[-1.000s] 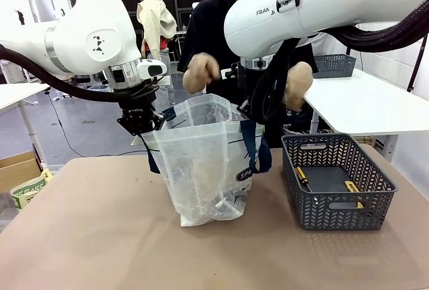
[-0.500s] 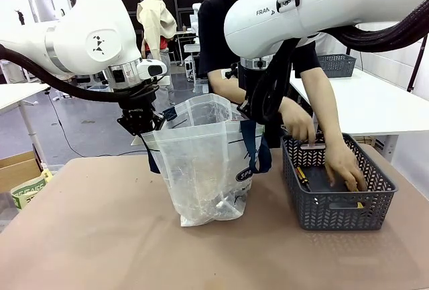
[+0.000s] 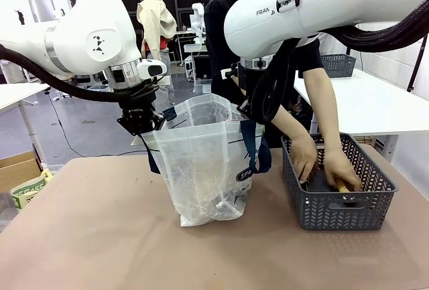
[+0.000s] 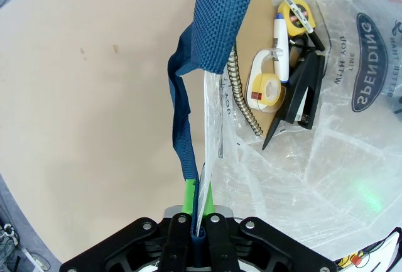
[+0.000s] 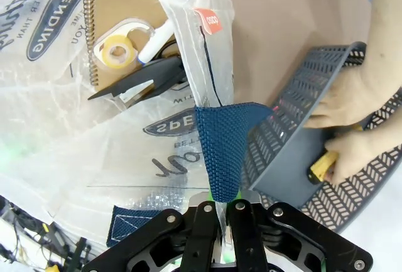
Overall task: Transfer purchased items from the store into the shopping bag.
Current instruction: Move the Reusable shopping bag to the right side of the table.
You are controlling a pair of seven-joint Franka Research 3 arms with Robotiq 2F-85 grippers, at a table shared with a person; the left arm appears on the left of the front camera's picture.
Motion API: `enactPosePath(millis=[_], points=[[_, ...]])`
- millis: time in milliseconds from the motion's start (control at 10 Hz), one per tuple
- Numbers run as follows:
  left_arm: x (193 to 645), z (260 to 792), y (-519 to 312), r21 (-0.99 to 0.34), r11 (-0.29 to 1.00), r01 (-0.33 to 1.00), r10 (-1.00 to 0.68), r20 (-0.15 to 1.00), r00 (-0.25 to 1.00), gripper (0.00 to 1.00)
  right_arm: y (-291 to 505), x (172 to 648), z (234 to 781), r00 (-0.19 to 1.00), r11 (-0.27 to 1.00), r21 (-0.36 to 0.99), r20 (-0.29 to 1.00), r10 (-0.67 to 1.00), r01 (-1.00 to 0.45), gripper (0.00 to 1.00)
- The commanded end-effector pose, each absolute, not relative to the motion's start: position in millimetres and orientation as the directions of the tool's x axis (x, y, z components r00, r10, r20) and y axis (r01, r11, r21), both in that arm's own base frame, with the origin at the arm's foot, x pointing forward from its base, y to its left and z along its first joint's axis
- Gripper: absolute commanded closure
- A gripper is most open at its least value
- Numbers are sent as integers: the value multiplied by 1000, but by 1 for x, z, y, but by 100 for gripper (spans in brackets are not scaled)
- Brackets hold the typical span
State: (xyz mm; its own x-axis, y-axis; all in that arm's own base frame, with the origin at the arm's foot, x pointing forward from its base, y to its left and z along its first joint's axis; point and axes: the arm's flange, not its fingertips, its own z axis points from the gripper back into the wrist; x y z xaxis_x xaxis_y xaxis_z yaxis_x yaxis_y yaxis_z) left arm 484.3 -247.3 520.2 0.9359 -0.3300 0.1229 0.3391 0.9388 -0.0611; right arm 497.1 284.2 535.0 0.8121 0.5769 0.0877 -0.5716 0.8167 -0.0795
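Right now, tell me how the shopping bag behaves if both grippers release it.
Likely floppy: the shopping bag is thin crinkled film, its mouth held open by the left gripper and right gripper. It would probably sag shut. The stapler and tape dispenser at the bottom should keep it from sliding.

The dark grey lattice basket [image 3: 335, 214] sits around both of the person's hands, and a yellow-ended stick [image 3: 343, 186] lies under the fingers of the nearer hand [image 3: 342, 169]. The translucent, navy-strapped shopping bag [image 3: 201, 163] stands upright and open beside the other hand [image 3: 305, 158]. It holds a tan notebook [image 4: 260, 33], a tape roll [image 4: 264, 87] and a black stapler [image 4: 304, 93].
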Motion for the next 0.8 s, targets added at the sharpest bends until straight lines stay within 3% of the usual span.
enactPosePath(millis=[0, 700], points=[[484, 520, -247, -61, 939, 338, -329, 122, 936, 100, 284, 497, 534, 813, 817, -80, 87, 576, -571, 100], [484, 520, -247, -61, 939, 338, -329, 122, 936, 100, 284, 497, 534, 813, 817, -80, 87, 576, -571, 100]])
